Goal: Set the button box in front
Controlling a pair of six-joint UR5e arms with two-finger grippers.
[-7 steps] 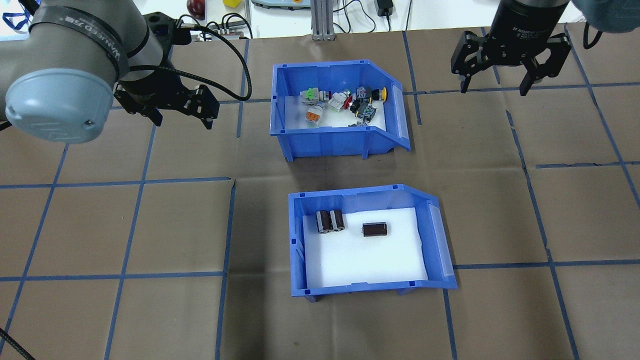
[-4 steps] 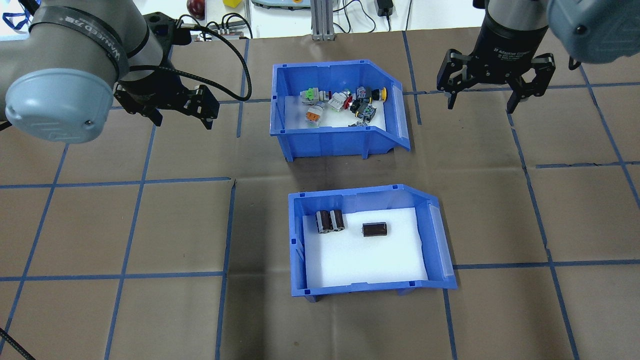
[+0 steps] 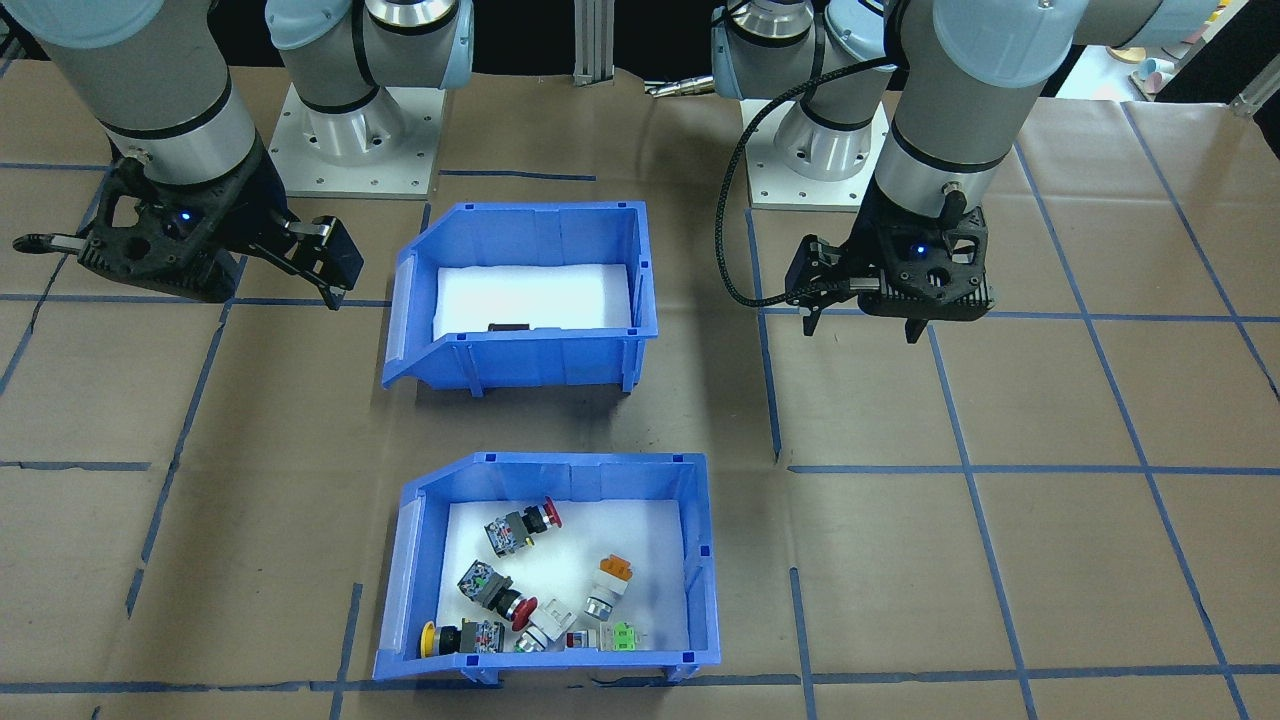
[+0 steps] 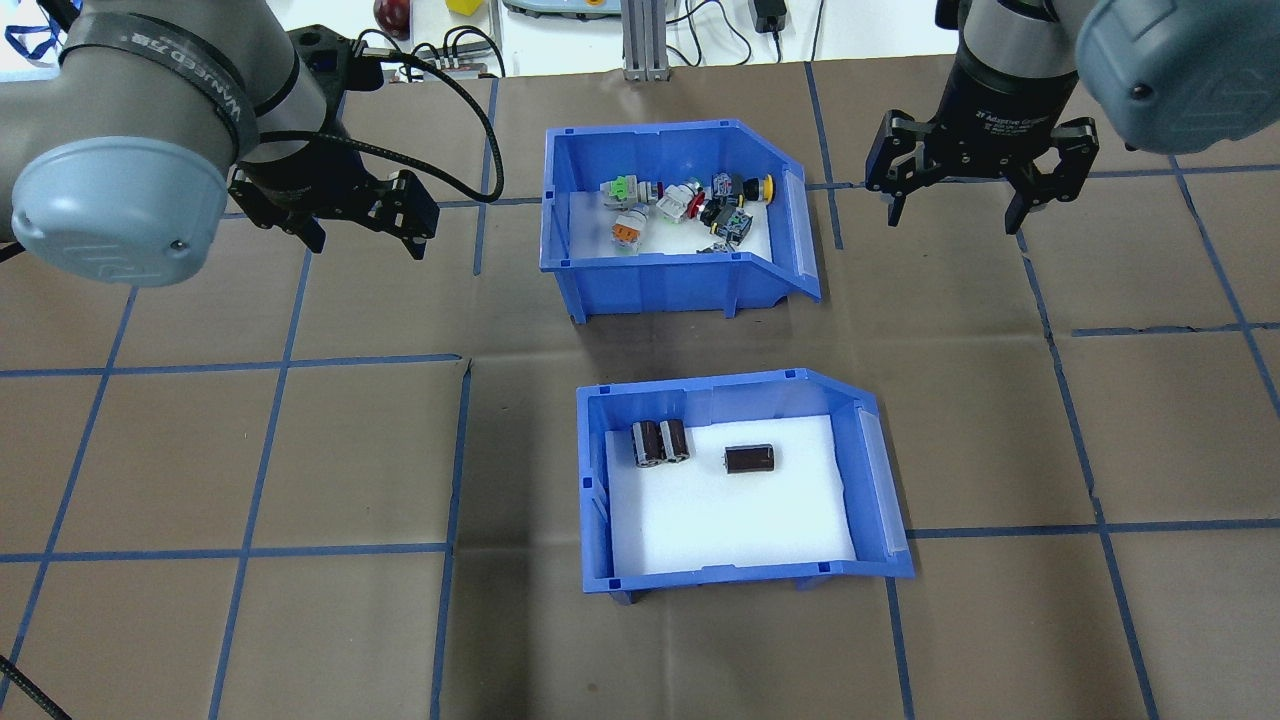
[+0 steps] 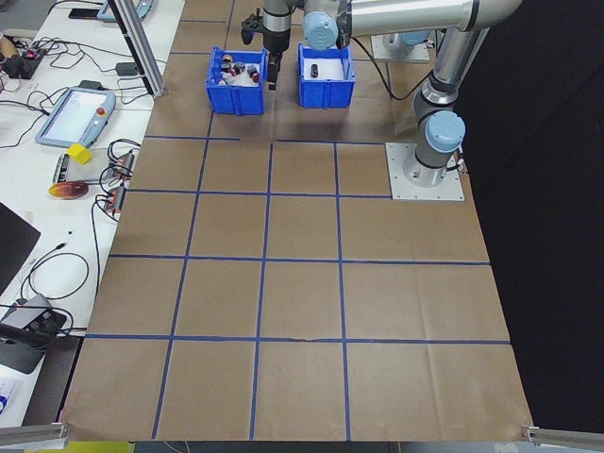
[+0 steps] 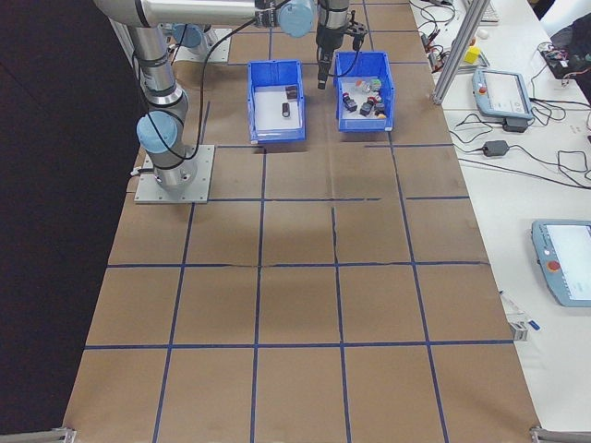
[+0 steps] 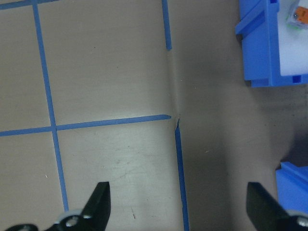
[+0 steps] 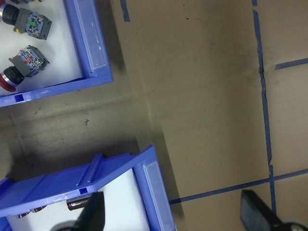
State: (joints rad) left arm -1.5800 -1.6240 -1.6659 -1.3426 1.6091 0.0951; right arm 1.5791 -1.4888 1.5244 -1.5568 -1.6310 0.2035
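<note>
Brown paper gridded with blue tape [image 4: 300, 360] covered the table. Nearest the robot sat the second blue bin [image 4: 740, 480]; beyond it stood the button box [image 4: 675, 215], blue, slope-ended, white-lined, holding colourful switches. Flanking the button box, the left gripper [image 4: 365, 215] and right gripper [image 4: 955, 195] hovered, fingers spread wide, empty.

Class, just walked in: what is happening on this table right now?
Two robot arms hang over a table with two blue bins, and neither is touching anything. The button box sits on the far side of the table from the robot, beyond the other bin with dark cylinders. The right gripper, open, hovers beside the button box's sloped end. The left gripper is open too.
</note>
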